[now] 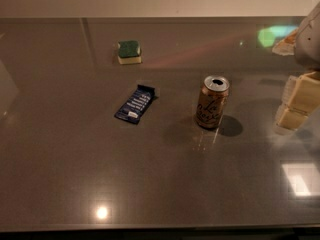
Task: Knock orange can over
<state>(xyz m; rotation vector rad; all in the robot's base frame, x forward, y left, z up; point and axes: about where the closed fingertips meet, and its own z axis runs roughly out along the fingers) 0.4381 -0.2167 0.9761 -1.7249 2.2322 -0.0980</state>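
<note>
The orange can stands upright on the grey table, right of centre. It is orange-brown with a silver top and dark cursive lettering. My gripper is at the right edge of the view, to the right of the can and apart from it, with a clear gap between them. Its cream-coloured finger pads show; the rest of the arm runs out of view at the upper right.
A flat dark-blue snack wrapper lies left of the can. A green-and-yellow sponge sits further back. The table's back edge meets a pale wall; its front edge runs along the bottom.
</note>
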